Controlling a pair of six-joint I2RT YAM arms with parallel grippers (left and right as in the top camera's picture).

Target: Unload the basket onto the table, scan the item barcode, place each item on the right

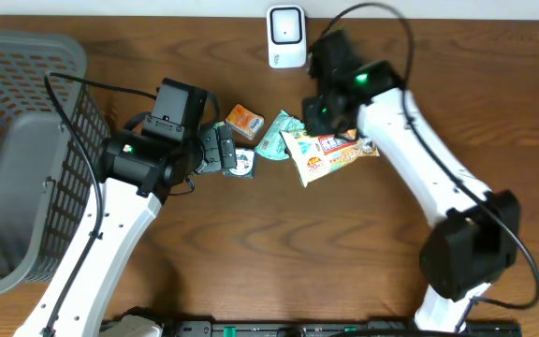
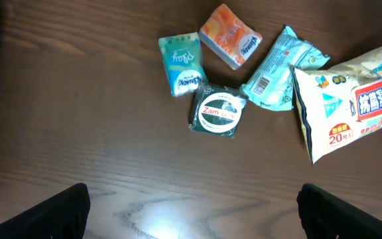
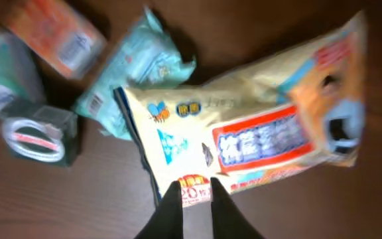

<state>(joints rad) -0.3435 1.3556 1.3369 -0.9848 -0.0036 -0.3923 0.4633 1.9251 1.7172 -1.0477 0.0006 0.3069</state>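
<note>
Looking down at a dark wood table (image 1: 279,243), the biggest thing on it is a grey mesh basket (image 1: 3,65) taking up the far left side. Next come the two white arms, the left arm (image 1: 110,234) reaching in from the bottom left and the right arm (image 1: 419,150) bending in from the bottom right.

The left gripper (image 2: 192,192) hangs over the small items with its claw spread wide and nothing in it. The right gripper (image 3: 194,199) is well above the wipes pack (image 3: 244,133), the cream and orange one. Its fingers are close together with the pack lying on the table below them; the wrist shot is blurry, but it's not pinching anything.

That wipes pack lies flat in the middle of the table, right of the other items and a bit below the white scanner (image 1: 286,36) that stands at the far edge. They're well apart, not touching.

Just left of the pack, touching it, is a teal packet (image 2: 277,70) with a barcode label facing up. Then the little stuff: an orange tissue pack (image 2: 231,36), a green tissue pack (image 2: 180,64) beside it, and a small dark green box (image 2: 219,113) with a round white label, sitting just below those two
</note>
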